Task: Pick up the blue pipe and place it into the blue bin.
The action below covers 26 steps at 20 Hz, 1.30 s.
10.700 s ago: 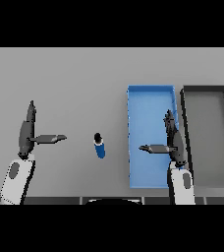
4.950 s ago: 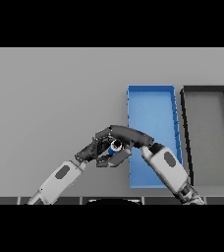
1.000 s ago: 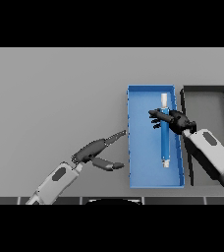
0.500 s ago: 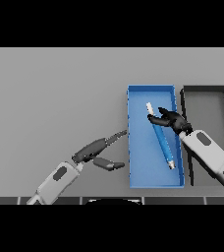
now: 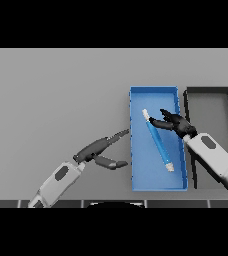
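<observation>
The blue pipe [image 5: 158, 140] lies inside the blue bin [image 5: 156, 181], flat on the floor of it, running on a slant from upper left to lower right, a pale tip at each end; one pipe, no writing or label to read on it; the blue bin is one long tray standing on the grey counter [image 5: 56, 90], and just beside it on the right sits one dark bin [image 5: 210, 93], the two close side by side, no marks legible on either. The right hand [image 5: 174, 123] reaches in over the blue bin's right wall, the white and grey forearm coming up from the lower right; the fingers are spread and loose, pointing left toward the upper part of the pipe, gripping nothing; whether a fingertip touches the pipe I can't tell. Over to the left of the blue bin, the left hand [image 5: 100, 150] hangs above the counter, fingers stretched straight toward the bin's left wall, thumb splayed below, holding nothing.
</observation>
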Each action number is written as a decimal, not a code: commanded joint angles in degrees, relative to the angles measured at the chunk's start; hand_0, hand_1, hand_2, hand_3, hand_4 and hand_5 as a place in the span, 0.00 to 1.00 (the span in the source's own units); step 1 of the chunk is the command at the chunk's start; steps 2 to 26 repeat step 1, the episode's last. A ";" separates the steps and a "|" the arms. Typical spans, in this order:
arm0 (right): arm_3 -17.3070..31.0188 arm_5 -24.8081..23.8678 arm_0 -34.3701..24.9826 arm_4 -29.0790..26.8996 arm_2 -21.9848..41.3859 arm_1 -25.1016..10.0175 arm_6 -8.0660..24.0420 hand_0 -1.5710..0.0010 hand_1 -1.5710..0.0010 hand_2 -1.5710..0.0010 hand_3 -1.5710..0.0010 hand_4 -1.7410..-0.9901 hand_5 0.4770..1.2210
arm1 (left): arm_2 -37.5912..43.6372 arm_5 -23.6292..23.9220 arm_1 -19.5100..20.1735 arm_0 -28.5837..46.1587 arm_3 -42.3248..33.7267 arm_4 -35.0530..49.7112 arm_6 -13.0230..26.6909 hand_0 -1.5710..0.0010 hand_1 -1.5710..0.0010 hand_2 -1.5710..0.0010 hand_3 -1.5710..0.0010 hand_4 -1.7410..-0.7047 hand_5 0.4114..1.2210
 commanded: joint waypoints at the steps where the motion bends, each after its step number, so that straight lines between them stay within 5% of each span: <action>1: 0.61 0.01 -0.31 0.02 -0.08 0.31 0.03 0.99 0.99 0.99 1.00 0.82 0.27 | -0.28 0.15 -0.44 0.20 0.19 -0.17 -0.27 1.00 1.00 1.00 1.00 0.79 0.07; 26: 0.61 0.01 -0.31 0.02 -0.08 0.31 0.03 0.99 0.99 0.99 1.00 0.82 0.27 | -0.28 0.15 -0.44 0.20 0.19 -0.17 -0.27 1.00 1.00 1.00 1.00 0.79 0.07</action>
